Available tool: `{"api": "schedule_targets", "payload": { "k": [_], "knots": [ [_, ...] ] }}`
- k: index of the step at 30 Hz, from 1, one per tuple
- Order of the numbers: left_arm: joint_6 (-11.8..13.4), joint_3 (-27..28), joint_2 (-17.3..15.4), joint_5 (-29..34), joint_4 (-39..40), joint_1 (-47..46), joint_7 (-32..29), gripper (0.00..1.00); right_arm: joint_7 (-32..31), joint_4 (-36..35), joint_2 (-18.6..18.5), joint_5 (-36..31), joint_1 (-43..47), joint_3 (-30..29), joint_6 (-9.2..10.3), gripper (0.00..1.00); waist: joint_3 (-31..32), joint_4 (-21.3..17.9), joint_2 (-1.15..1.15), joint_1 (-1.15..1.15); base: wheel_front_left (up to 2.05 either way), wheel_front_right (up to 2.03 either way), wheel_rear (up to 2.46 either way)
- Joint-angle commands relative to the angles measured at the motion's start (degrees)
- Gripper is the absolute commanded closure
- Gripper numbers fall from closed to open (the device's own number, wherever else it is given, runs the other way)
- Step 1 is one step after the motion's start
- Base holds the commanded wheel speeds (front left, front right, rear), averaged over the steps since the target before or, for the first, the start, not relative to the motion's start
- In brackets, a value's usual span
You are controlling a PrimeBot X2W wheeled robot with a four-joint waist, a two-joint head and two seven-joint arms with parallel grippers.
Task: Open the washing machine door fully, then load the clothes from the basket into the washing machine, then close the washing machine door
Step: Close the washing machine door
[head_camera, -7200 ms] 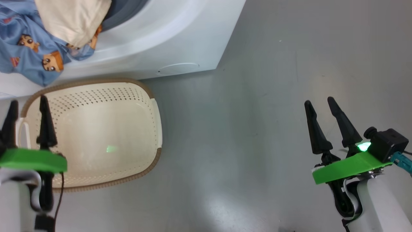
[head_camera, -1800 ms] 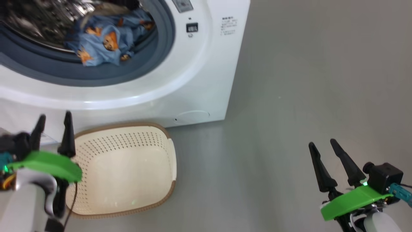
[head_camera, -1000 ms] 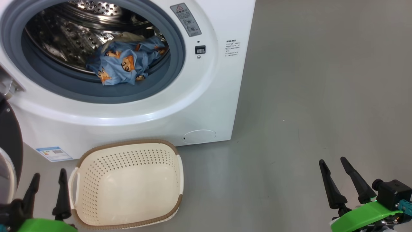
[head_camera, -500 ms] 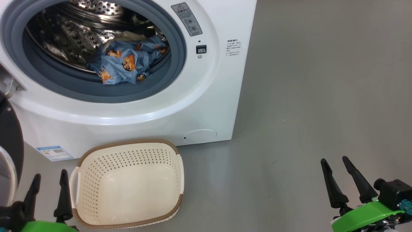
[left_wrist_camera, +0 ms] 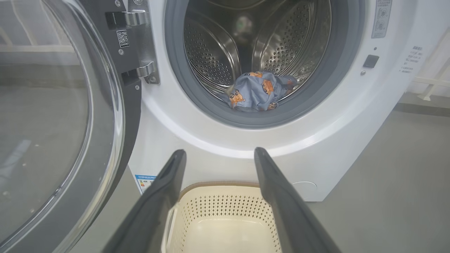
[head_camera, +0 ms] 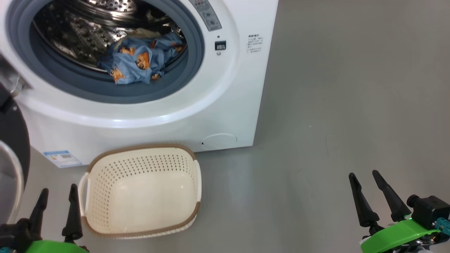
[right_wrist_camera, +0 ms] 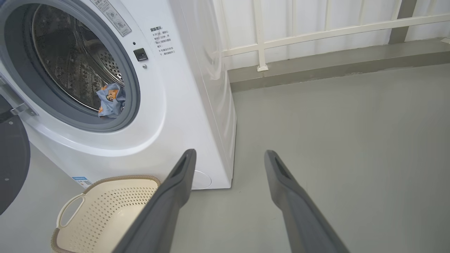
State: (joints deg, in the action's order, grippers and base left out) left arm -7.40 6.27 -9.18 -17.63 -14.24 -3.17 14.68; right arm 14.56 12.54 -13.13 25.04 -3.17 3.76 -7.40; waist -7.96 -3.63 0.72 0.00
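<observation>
Head and both wrist views. My left pincer (head_camera: 58, 191) is spread wide and grips nothing. It hangs just left of the basket (head_camera: 140, 147), which stands on the floor (head_camera: 334, 105) close against the washer (head_camera: 228, 88), its bare cream bottom showing. My right pincer (head_camera: 363, 174) is equally wide and also grips nothing; it hangs well to the right over grey floor.

The door (left_wrist_camera: 63, 123) is swung open to the left on its steel hinge (left_wrist_camera: 140, 42), with the glass bowl facing me. The clothes (head_camera: 139, 65) lie low at the front of the drum (left_wrist_camera: 218, 52), just behind the gasket (head_camera: 182, 80) — blue fabric with orange cartoon prints on top, a little cream behind.

Labels and writing:
- QR sticker (left_wrist_camera: 122, 38) on the hinge plate. The code is visible, but its text is too small to read.
- Grey warning label (right_wrist_camera: 112, 17) at the upper right of the opening. It carries pictograms, and its lettering cannot be read.
- Block of black print (head_camera: 255, 43) on the front panel, right of a small dark square socket (head_camera: 220, 45) — several short lines, illegible.
- Blue label (head_camera: 61, 159) at the washer's lower left corner, beside the basket. Its print is too fine to make out.
- Round cover (head_camera: 219, 140) low on the front, unmarked.
</observation>
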Motion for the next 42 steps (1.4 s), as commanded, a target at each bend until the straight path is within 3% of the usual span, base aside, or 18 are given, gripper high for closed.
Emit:
{"api": "schedule_targets", "payload": {
  "k": [1, 10, 25, 33, 42],
  "knots": [
    [-0.1, 1.8, -1.8, -0.3, 1.4, -0.4, 0.3, 0.0, 0.4, -1.5, -0.8, 0.1, 0.5, 1.2, -0.09, 0.0, 0.0, 0.0, 0.0, 0.0, -1.77, 1.73, 0.04],
    [-0.1, 1.3, -2.1, -0.6, 2.3, 0.1, 0.3, 0.0, 0.4, -1.6, -0.9, 0.2, 0.5, 1.5, -0.09, 0.0, 0.1, 0.2, 0.0, 0.0, -1.14, 1.14, 0.0],
    [-0.1, 0.7, -1.6, -0.7, 3.0, -0.1, 0.3, 0.0, 0.4, -2.0, -0.6, -0.2, 0.2, 1.5, -0.09, 0.0, -0.3, 1.3, 0.0, 0.0, -0.07, 0.07, 0.0],
    [-0.1, 0.8, -0.8, -1.1, 3.0, -0.1, 0.3, 0.0, 0.4, -2.1, -0.8, -0.3, -0.1, 2.3, -0.09, 0.0, -0.3, 4.4, 0.0, 0.0, 0.0, 0.0, 0.0],
    [-0.1, 1.7, 1.1, -1.5, 3.0, 0.5, 0.3, 0.0, 0.4, -1.6, -2.1, -0.2, -1.9, 4.9, -0.09, 0.0, -0.3, 12.2, 0.0, 0.0, 0.0, 0.0, 0.0]
  ]
}}
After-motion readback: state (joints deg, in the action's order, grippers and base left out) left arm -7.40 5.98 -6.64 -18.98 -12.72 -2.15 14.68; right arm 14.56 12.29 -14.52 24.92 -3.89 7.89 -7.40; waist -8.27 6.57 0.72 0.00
